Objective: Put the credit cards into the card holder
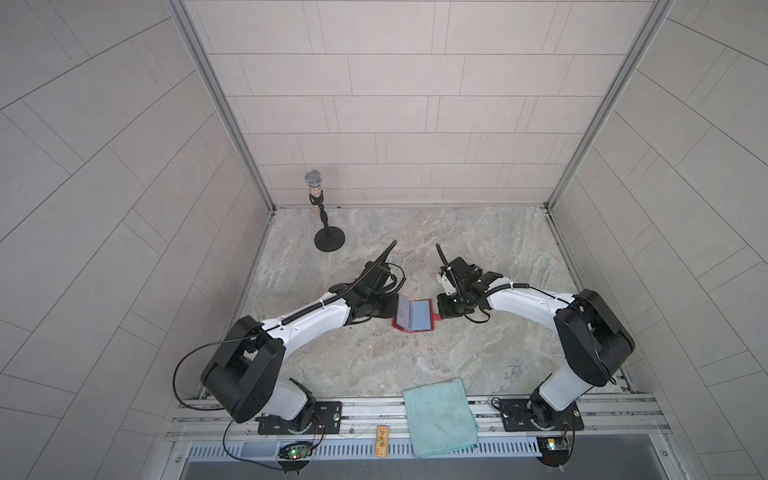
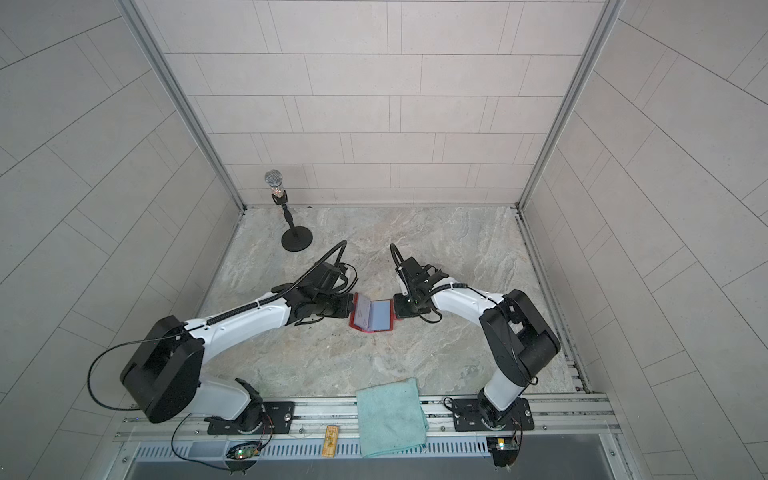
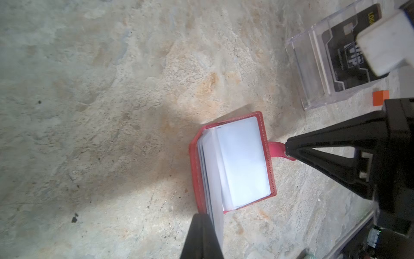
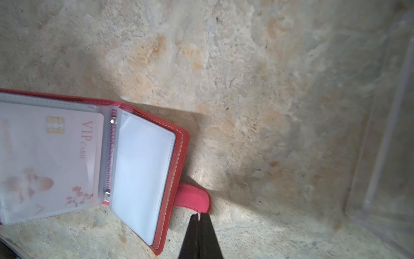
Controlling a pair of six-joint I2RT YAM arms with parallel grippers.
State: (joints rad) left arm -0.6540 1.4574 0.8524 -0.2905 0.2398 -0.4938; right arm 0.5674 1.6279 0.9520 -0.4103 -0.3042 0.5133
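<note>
**Item 1.** My right gripper [image 4: 198, 217]: black fingers pressed together, tips touching the end of the pink-red snap tab [image 4: 192, 198]. I cannot tell whether they nip it or only pin it.

**Item 2.** My left gripper [image 3: 200, 222]: pressed together at the opposite cover's edge, against a clear sleeve. I cannot confirm a grip there.

**Item 3.** Red leather-look book-style card holder [image 4: 178, 157]: lying open on the marbled stone table [image 4: 246, 78], between my two grippers. Its spine runs crosswise to the line joining them. A pale pink VIP card [image 4: 56, 154] sits sleeved inside.

**Item 4.** Black credit card with white lettering [image 3: 345, 65]: inside a small clear plastic box [image 3: 313, 74], beyond the card holder's tab side. My judgement is that my right arm is the nearer one and should fetch it.
</note>
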